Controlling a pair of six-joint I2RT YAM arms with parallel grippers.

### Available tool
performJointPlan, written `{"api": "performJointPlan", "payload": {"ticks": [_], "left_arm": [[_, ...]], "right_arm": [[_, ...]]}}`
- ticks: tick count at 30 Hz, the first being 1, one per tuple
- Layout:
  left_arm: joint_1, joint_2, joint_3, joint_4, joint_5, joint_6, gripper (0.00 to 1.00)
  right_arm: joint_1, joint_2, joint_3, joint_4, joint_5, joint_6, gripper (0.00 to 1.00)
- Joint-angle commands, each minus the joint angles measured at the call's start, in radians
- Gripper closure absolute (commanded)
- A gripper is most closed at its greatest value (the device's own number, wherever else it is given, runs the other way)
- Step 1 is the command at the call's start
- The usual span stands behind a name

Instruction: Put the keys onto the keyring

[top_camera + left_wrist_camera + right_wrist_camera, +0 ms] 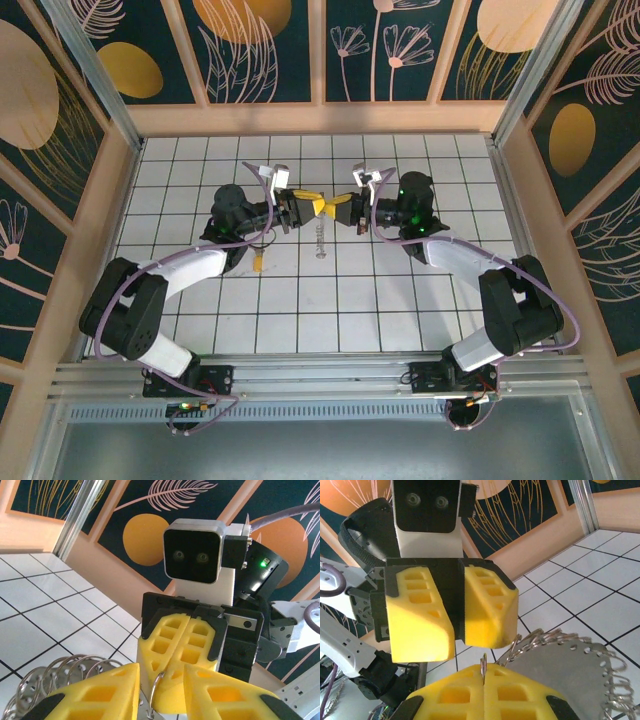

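I'm holding the right gripper (pixel 483 672) pressed fully together on a thin wire loop, which I'm taking to be part of the keyring (pixel 320 240). The rest of the ring, with small loops along its rim, is hanging below the spot where the 2 grippers are meeting nose to nose over the middle of the table. The left gripper (pixel 161 676) is facing it with its 2 yellow fingers (pixel 100 695) apart. The wire loop is standing upright in the gap between them, and I can't tell whether either pad is touching it. Any squeeze from the left is depending on that loop sitting centred in the gap.

A small yellow piece, probably the key (pixel 258 262), is lying on the tiles just beside the left forearm, well apart from the ring. Its long axis is pointing roughly away from the bases, and the left arm is the nearer 1.
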Motion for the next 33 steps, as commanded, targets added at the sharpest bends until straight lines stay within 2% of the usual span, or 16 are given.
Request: {"api": "performJointPlan", "payload": {"ticks": [1,7,14,21,25,26,30,33], "left_arm": [[-0.007,0.01,-0.012,0.054,0.024,-0.013,0.71],[-0.009,0.021,-0.015,0.079,0.04,-0.024,0.72],[-0.02,0.029,-0.015,0.088,0.066,-0.023,0.8],[-0.027,0.031,-0.021,0.095,0.076,-0.018,0.95],[-0.03,0.034,-0.012,0.08,0.085,-0.007,0.98],[-0.031,0.035,-0.009,0.07,0.085,-0.001,0.97],[-0.033,0.022,0.003,-0.026,0.056,0.06,0.78],[-0.033,0.001,0.01,-0.116,0.017,0.129,0.76]], "right_arm": [[0.008,0.004,0.024,0.069,-0.025,0.007,1.0],[0.009,0.012,0.027,0.077,-0.014,0.012,1.0],[0.01,0.025,0.027,0.098,-0.011,0.025,1.0],[0.011,0.037,0.03,0.116,-0.012,0.043,1.0],[0.014,0.041,0.034,0.121,-0.014,0.047,1.0],[0.014,0.042,0.034,0.121,-0.014,0.047,1.0],[0.015,0.045,0.035,0.12,-0.014,0.052,1.0],[0.017,0.049,0.04,0.111,-0.014,0.05,1.0]]}}
